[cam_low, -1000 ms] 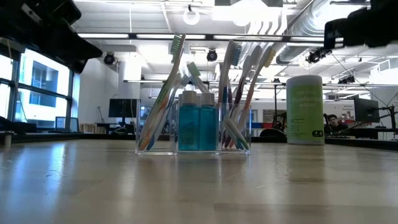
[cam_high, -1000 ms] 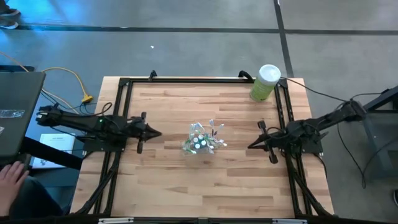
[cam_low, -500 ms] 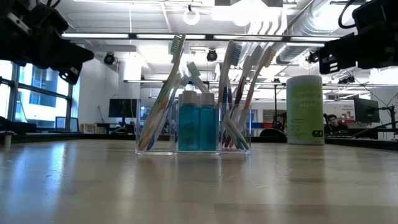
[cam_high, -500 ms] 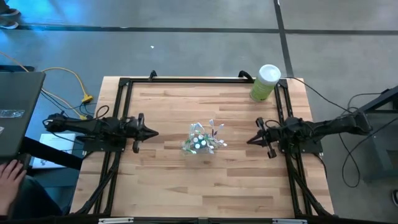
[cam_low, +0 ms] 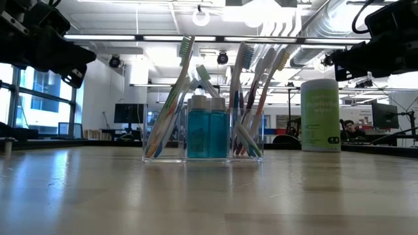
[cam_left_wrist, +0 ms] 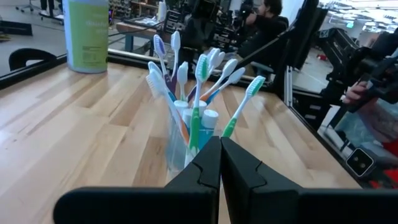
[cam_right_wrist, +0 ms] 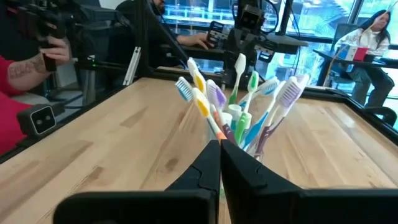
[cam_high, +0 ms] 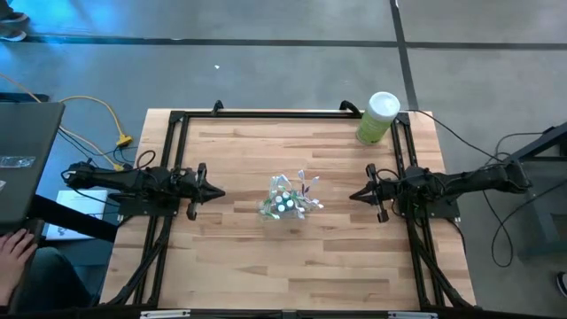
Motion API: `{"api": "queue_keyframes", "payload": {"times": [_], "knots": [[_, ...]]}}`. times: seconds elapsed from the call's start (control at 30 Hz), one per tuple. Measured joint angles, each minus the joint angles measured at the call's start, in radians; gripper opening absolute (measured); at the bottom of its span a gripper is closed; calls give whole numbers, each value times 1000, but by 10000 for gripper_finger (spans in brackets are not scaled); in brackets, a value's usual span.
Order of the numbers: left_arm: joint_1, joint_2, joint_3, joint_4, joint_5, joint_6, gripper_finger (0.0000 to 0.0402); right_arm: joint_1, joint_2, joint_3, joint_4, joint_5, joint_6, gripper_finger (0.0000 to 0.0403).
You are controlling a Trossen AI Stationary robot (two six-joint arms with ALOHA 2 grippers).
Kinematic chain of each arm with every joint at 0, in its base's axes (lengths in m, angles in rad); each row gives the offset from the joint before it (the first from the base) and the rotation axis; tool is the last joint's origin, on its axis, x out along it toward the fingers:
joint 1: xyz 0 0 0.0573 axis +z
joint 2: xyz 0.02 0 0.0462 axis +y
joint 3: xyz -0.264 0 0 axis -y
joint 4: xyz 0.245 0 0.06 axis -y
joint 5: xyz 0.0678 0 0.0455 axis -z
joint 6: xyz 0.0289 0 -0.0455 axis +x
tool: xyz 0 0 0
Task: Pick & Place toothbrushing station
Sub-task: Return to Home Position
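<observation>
My left gripper [cam_high: 211, 191] and right gripper [cam_high: 356, 195] flank the clear cup [cam_high: 285, 206], well apart from it, both closed tight, holding nothing. The cup stands mid-way across the table [cam_high: 230, 257], toothbrushes [cam_left_wrist: 200, 68] apparently all inside.

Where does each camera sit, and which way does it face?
High view: above the table, facing down; left tool and right tool show.
Low view: at tabletop height, facing the cup and room; arm parts at top corners.
Left wrist view: on left arm, facing the cup; own shut fingers.
Right wrist view: likewise, opposite side; own shut fingers.
All share the cup.
</observation>
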Motion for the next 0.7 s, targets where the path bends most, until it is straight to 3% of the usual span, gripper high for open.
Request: {"api": "queue_keyframes", "payload": {"times": [0.7], "knots": [[-4,0,-6,268,-3,-2,2,0,0,-1,1,-11,0,5]]}}
